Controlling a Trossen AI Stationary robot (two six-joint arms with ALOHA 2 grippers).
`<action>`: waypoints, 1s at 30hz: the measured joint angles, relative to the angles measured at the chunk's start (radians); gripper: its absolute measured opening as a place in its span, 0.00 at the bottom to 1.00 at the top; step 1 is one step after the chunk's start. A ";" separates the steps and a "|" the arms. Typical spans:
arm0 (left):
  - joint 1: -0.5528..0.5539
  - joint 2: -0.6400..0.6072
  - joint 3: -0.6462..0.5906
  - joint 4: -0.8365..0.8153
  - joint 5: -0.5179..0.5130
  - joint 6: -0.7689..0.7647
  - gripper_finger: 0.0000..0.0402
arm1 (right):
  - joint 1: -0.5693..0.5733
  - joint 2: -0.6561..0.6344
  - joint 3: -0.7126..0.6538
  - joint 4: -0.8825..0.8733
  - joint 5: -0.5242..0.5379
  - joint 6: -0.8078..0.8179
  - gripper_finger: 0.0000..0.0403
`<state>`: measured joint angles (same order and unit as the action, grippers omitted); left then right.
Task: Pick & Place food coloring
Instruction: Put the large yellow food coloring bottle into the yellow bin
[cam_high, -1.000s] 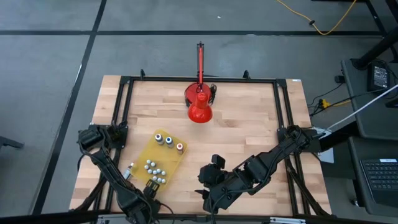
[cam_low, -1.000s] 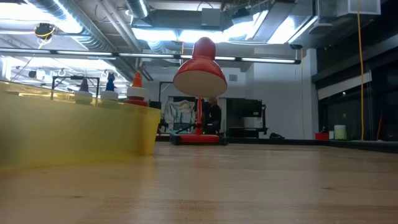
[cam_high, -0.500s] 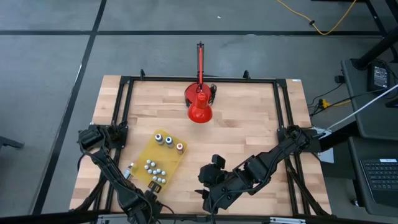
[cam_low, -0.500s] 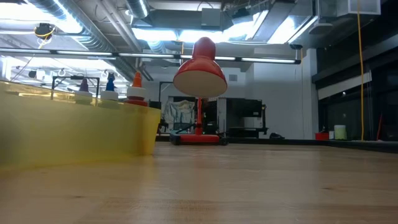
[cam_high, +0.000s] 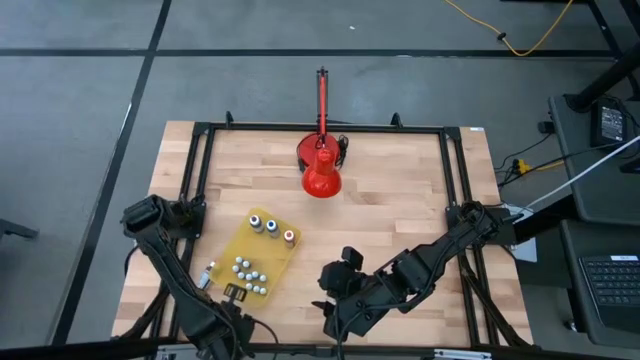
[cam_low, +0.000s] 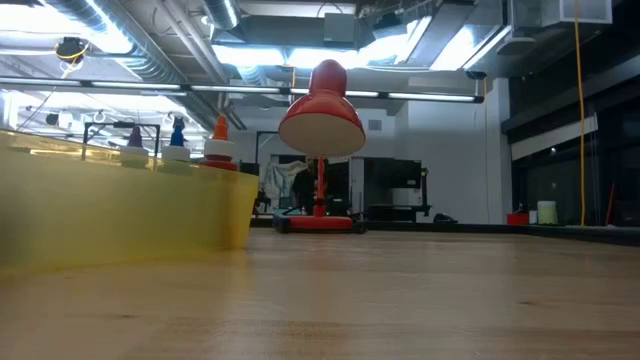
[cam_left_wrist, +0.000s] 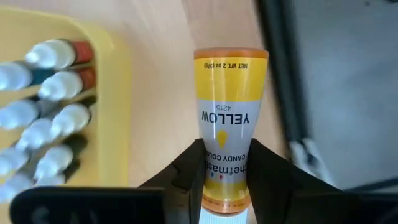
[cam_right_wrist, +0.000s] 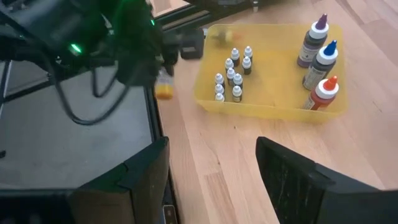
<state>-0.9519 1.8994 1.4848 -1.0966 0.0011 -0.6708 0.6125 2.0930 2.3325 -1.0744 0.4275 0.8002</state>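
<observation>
Left wrist view: the left gripper (cam_left_wrist: 224, 167) is clamped on a small yellow squeeze bottle (cam_left_wrist: 229, 124) with a white-and-yellow label reading "YELLOW", its two dark fingers (cam_left_wrist: 189, 171) pressing the label from either side near the cap end. The bottle's long axis runs straight away from the claw, up the centre of the frame, base end farthest out, over bare light wood. To the left of that frame sits the shallow yellow plastic tray (cam_left_wrist: 118, 124), just beside the bottle but apart from it, with a cluster of small pale-capped dropper bottles (cam_left_wrist: 56, 112) standing inside.

In the high view the tray (cam_high: 232, 247) lies at lower left of the butcher-block table (cam_high: 400, 200), three taller bottles (cam_high: 271, 227) standing at its upper end. The left gripper (cam_high: 236, 294) sits just below the tray's lower edge, far nearer to it than the right gripper (cam_high: 335, 290), which waits at lower centre with its fingers apart and empty. Any placing into the tray would likely mean carrying the bottle sideways over the rim.

The bottle is lifted clear of the wood. Its cap is cut off at the bottom of the wrist frame. From overhead the bottle itself is too small to make out. A red desk lamp (cam_high: 321, 172) stands at upper centre, well apart.
</observation>
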 joint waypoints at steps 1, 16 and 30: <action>0.003 -0.006 0.032 -0.035 0.014 -0.007 0.23 | 0.000 0.000 0.000 0.000 0.000 -0.018 0.60; 0.156 -0.019 0.641 -0.480 0.030 -0.178 0.23 | -0.005 0.000 0.000 0.060 0.230 -0.105 0.60; 0.420 -0.022 0.832 -0.475 -0.036 -0.054 0.23 | -0.006 0.000 0.000 0.135 0.252 -0.262 0.60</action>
<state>-0.5316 1.8774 2.3165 -1.5719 -0.0347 -0.7244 0.6060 2.0930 2.3325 -0.9391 0.6796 0.5379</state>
